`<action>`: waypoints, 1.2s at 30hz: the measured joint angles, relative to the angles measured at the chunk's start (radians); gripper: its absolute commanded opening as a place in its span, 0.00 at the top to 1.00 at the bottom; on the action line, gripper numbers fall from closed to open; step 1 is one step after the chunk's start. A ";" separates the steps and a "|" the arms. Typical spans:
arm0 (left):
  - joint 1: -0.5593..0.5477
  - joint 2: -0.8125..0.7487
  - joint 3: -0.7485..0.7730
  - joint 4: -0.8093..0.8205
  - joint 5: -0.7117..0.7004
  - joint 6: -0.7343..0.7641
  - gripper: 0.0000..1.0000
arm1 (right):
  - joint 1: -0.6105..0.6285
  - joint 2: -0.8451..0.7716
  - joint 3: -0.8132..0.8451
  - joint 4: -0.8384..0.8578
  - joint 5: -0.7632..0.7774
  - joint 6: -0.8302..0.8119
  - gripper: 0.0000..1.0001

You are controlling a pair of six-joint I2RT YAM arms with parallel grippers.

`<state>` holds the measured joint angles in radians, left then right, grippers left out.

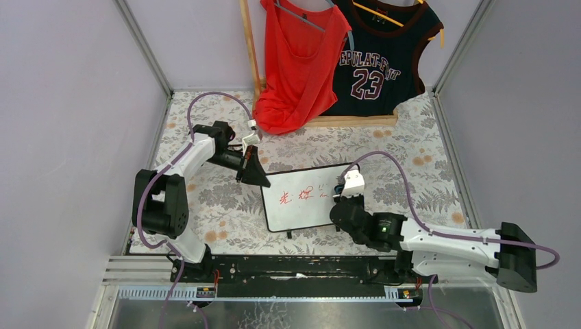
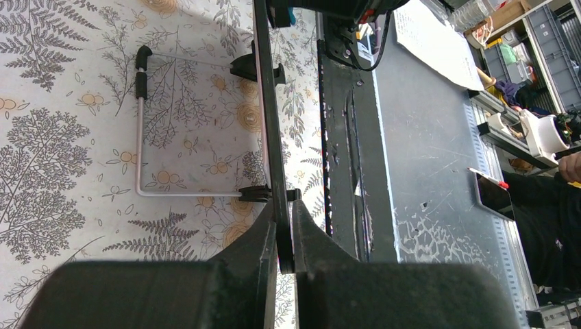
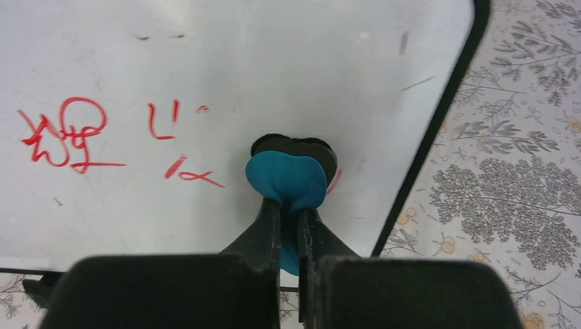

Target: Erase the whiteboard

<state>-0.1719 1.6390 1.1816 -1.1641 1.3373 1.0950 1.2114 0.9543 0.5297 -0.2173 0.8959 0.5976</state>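
Observation:
The whiteboard (image 1: 301, 199) stands tilted on the floral table, white with a thin black frame and red handwritten characters (image 1: 299, 196). My left gripper (image 1: 253, 171) is shut on the board's top left edge; in the left wrist view the frame (image 2: 268, 116) runs edge-on between the jaws of that gripper (image 2: 286, 229). My right gripper (image 1: 340, 199) is shut on a blue eraser (image 3: 288, 181) whose dark pad presses on the board face (image 3: 274, 75), right of the red marks (image 3: 68, 133). A red smear shows beside the eraser.
A wooden rack with a red shirt (image 1: 298, 62) and a dark "23" jersey (image 1: 377, 62) stands at the back. The board's wire stand (image 2: 140, 137) rests on the cloth behind it. A black rail (image 1: 294, 267) runs along the near edge. Grey walls enclose both sides.

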 measured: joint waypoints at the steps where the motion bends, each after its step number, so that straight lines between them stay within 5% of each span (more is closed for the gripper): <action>1: 0.001 0.000 0.000 0.000 0.000 -0.003 1.00 | 0.008 0.023 0.010 0.003 0.001 0.000 1.00; 7: 0.003 0.000 0.000 0.005 0.000 -0.014 1.00 | 0.024 0.040 0.028 -0.007 0.000 0.007 1.00; 18: -0.007 0.013 0.000 0.011 -0.002 -0.013 1.00 | 0.026 -0.182 -0.008 -0.163 0.035 0.072 1.00; 36: -0.005 0.013 0.000 0.009 -0.005 -0.026 1.00 | 0.151 -0.001 0.009 -0.167 0.035 0.175 1.00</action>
<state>-0.1772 1.6520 1.1816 -1.1553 1.3323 1.0695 1.3624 0.9531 0.5388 -0.3840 0.9314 0.7731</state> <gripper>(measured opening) 0.044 0.064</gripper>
